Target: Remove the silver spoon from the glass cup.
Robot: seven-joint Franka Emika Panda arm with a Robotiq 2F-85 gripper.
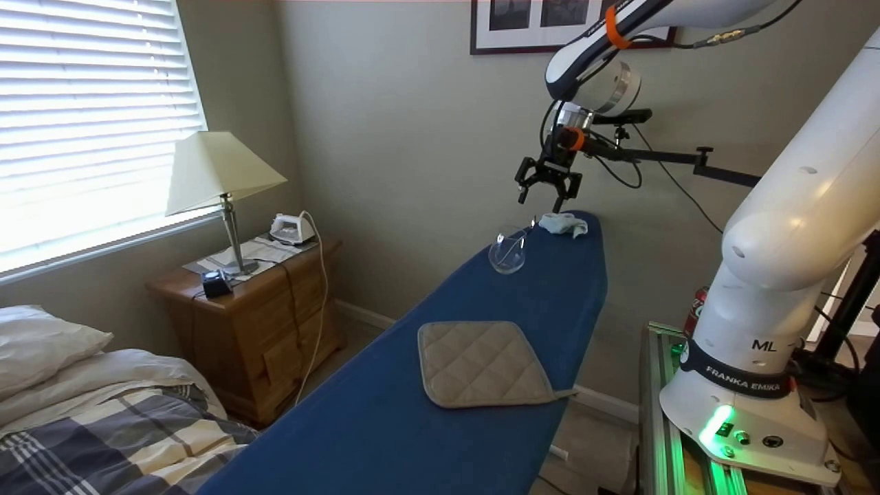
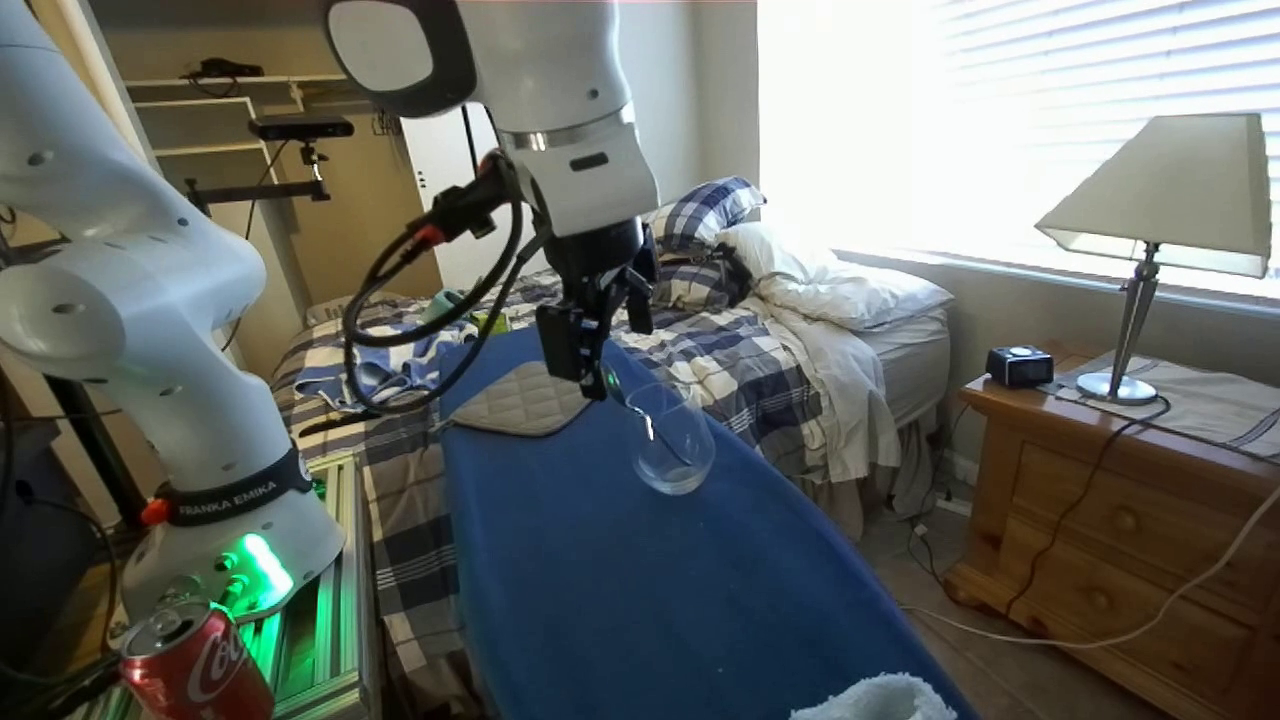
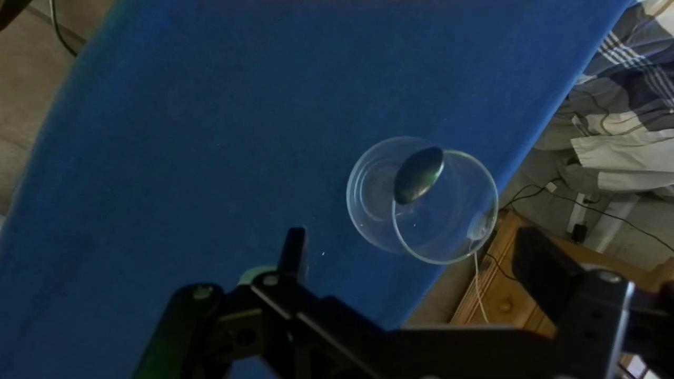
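The glass cup [image 1: 507,256] stands upright on the blue ironing board [image 1: 385,426]; it also shows in an exterior view [image 2: 678,455] and in the wrist view [image 3: 447,237]. The silver spoon [image 3: 419,175] leans in the cup. Its bowl end sticks up past the rim and its handle runs down inside. The spoon shows thinly in both exterior views [image 1: 533,223] [image 2: 650,425]. My gripper [image 1: 540,199] hangs above the cup and spoon, apart from both. In the wrist view its fingers [image 3: 410,237] are spread wide with nothing held between them.
A tan quilted pad [image 1: 485,364] lies on the board. A white cloth [image 1: 562,224] lies near the board's narrow end. A wooden nightstand [image 2: 1100,540] with a lamp [image 2: 1165,200] stands beside the board. A bed [image 2: 800,370] and a red can [image 2: 200,665] are also in view.
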